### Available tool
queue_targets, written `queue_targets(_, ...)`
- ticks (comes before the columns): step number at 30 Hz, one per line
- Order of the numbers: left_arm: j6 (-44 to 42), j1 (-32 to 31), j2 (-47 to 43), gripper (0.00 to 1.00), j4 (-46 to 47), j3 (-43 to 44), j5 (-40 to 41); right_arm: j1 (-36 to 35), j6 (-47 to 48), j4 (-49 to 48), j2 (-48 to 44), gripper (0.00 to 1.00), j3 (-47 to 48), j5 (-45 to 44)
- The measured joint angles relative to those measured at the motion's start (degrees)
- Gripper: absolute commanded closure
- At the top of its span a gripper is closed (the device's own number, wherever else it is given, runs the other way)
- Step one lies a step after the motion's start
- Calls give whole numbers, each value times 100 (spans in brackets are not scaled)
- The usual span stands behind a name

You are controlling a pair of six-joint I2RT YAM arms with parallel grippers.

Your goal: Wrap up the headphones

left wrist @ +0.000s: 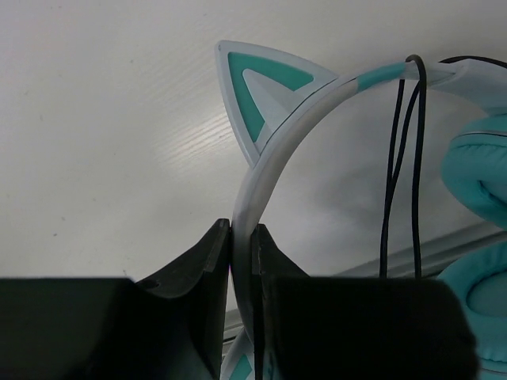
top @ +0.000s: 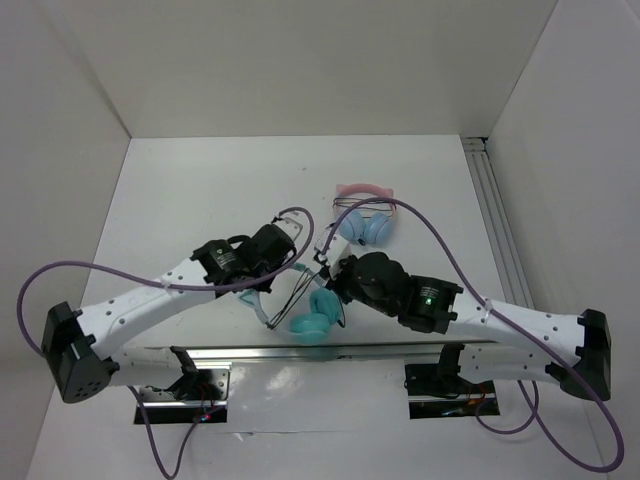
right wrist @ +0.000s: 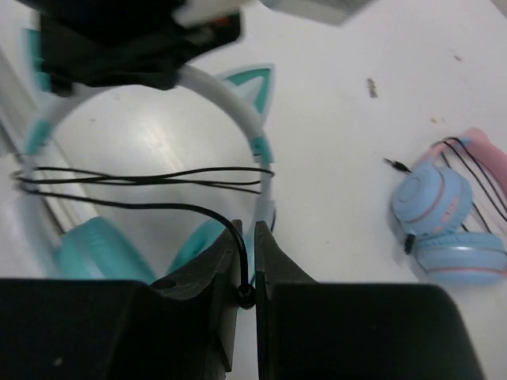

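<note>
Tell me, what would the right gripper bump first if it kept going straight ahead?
Most likely the white headband of the headphones, right past the tips of the right gripper. It is shut on the black cable. Depth is hard to judge here.

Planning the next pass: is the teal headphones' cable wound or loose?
Partly wound: several strands of the cable span the headband arch; one end runs loose into the right gripper, which pinches it.

arms [top: 140,303] white | joints black (green light, right) | cables [top: 90,264] purple
</note>
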State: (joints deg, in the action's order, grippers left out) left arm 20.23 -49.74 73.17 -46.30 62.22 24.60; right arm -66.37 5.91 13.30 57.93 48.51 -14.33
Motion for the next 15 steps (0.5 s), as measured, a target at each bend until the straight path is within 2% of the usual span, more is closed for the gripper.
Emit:
queue_targets(6,-37,-479,-645,100,-31,37,-570,-44,2,-44,372,100,-4,-1152)
queue_targets(9,42,-852,-651,100,-92,155,-564,-98,-11,-52,649,100,-20,-1480)
queue_targets(14,289,-992,-651,100,-387,221,-361,-157,-9,-166,782,100,-31,-1849)
queue_targets(15,295,-1001,-651,100,-431,232,-317,-160,-7,-190,796,95,-31,-1882)
